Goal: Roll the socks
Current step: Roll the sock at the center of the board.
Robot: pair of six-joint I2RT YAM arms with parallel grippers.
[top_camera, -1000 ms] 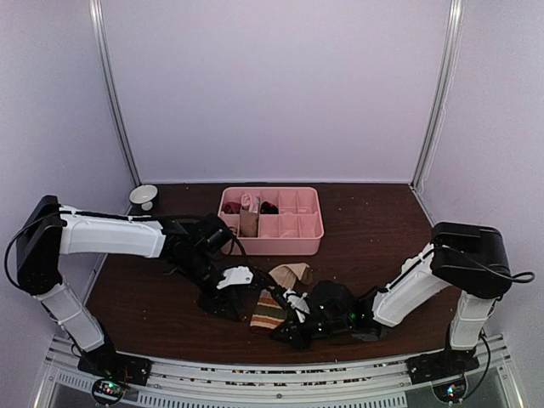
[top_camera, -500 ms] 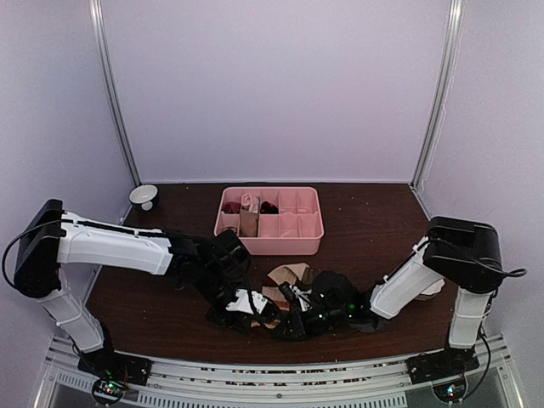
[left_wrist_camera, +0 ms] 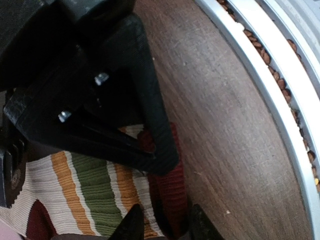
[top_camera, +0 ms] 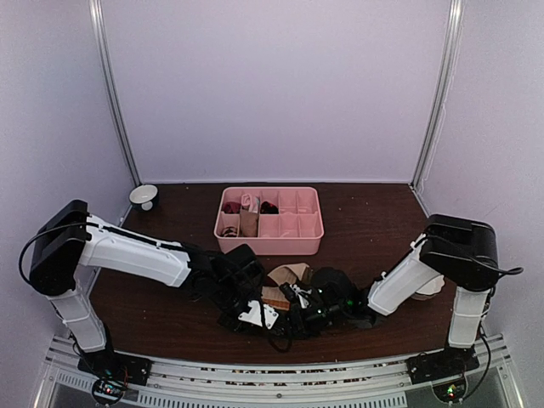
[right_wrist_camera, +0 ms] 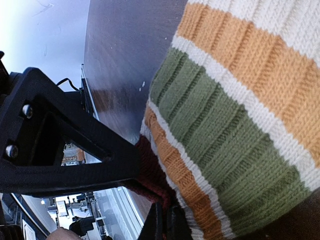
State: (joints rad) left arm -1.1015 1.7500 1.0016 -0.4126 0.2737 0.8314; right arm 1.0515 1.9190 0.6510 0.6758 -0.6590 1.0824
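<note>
While the striped sock [left_wrist_camera: 95, 185] lay limp at the worktop's [left_wrist_camera: 225, 125] near edge, my right gripper [right_wrist_camera: 162, 222] pinched its maroon end and my left gripper [left_wrist_camera: 165, 225] straddled it, spread. Soft, stretchy knit; I judged that doubled end the best hold.

no legible text, no labels, brands, numbers or signs readable in any view
</note>
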